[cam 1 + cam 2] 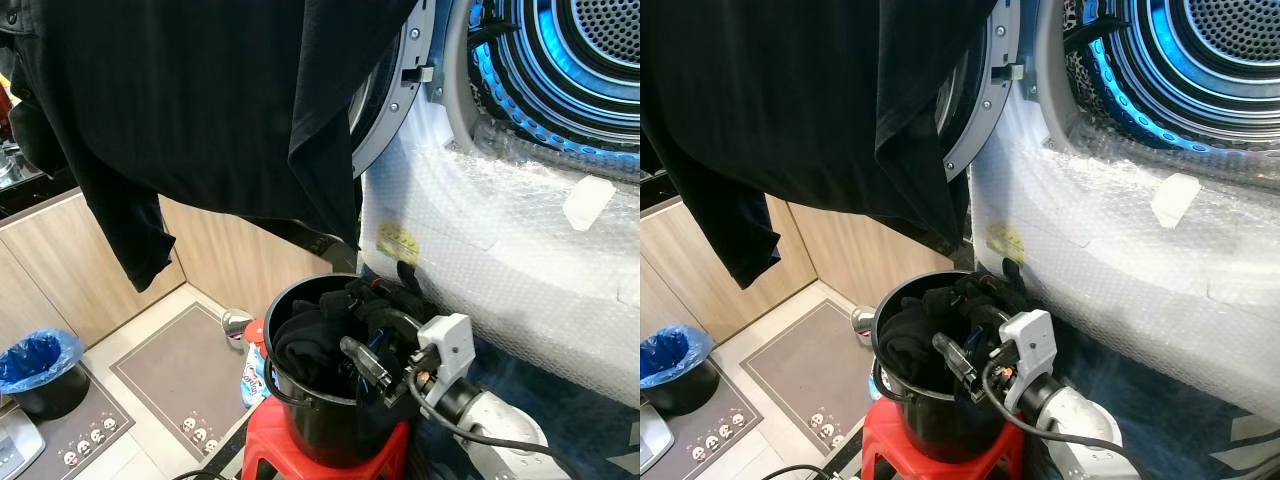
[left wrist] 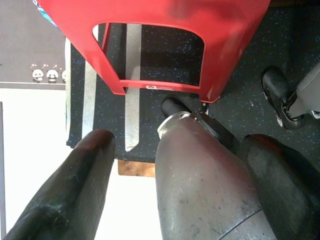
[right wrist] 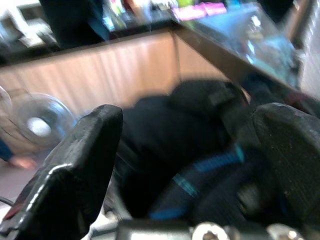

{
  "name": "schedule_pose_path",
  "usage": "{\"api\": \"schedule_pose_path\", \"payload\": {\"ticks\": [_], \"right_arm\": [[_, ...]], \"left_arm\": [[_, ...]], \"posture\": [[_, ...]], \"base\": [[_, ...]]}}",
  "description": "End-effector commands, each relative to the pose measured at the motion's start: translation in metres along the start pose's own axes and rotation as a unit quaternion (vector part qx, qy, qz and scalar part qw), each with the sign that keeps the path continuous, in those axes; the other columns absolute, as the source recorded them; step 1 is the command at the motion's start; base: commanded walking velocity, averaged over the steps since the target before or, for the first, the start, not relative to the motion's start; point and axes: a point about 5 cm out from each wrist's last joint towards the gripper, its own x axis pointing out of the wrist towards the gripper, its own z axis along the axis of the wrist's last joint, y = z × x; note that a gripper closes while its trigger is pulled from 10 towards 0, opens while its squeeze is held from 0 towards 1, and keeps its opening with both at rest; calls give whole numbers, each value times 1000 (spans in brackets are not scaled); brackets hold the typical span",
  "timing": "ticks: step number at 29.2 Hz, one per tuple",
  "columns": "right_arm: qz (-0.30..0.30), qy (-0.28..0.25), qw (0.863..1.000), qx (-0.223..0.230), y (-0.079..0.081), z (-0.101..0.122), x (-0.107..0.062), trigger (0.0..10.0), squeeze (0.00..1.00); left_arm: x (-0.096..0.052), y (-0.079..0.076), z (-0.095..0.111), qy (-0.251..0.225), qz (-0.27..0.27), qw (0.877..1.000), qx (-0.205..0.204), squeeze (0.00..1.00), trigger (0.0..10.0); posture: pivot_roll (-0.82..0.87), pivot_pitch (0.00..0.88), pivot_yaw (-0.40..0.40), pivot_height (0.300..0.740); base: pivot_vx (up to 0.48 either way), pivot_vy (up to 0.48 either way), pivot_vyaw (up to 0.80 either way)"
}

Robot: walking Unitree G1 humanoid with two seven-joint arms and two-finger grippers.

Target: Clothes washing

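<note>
A black bucket (image 1: 270, 335) stands on a red stool (image 1: 268, 442) in front of the washing machine. It is full of dark clothes (image 1: 308, 345). My right gripper (image 1: 375, 322) is at the bucket's rim on the washer side, open, its fingers spread over the clothes (image 3: 195, 135) and closed on nothing. A large black garment (image 1: 200, 100) hangs from above the frame, across the upper left. The washer's drum (image 1: 590, 50) is open at the upper right. My left gripper (image 2: 180, 145) hangs open low beside the stool (image 2: 150, 30), pointing at the floor.
The washer door (image 1: 392, 95) stands open behind the hanging garment. Bubble wrap (image 1: 500, 260) covers the washer's front. On the floor to the left are a grey mat (image 1: 170, 370), a bin with a blue bag (image 1: 40, 365) and a bottle (image 1: 252, 378) by the stool.
</note>
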Motion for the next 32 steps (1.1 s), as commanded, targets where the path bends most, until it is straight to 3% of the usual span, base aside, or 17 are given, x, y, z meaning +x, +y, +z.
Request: {"api": "schedule_pose_path", "payload": {"ticks": [1,17,19,20,21,22,32], "right_arm": [[-21,29,999,-9,-3,-6,4,10000,0],[-107,97,989,-36,-16,-19,8,10000,0],[-125,106,986,-38,-18,-20,8,3490,0],[-133,107,985,-40,-19,-20,9,824,0],[-133,106,985,-41,-19,-20,9,824,0],[-134,106,984,-41,-19,-20,8,0,0],[-145,90,984,-52,-21,-15,7,0,0]], "left_arm": [[-3,2,-13,27,2,1000,6,0,10000],[-3,0,-15,29,3,1000,-9,0,10000],[-3,0,-15,29,4,1000,-12,0,10000],[-3,0,-15,29,4,999,-13,0,10000],[-3,0,-14,29,4,999,-13,0,10000],[-2,0,-14,29,4,999,-14,0,10000],[-2,0,-13,28,3,999,-15,0,10000]], "posture": [[-144,0,75,740],[-136,18,65,740],[-135,23,66,740],[-135,27,65,740],[-135,27,65,740],[-137,31,66,740],[-144,34,64,740]], "base": [[0,0,0],[0,0,0],[0,0,0],[0,0,0],[0,0,0],[0,0,0],[0,0,0]]}}
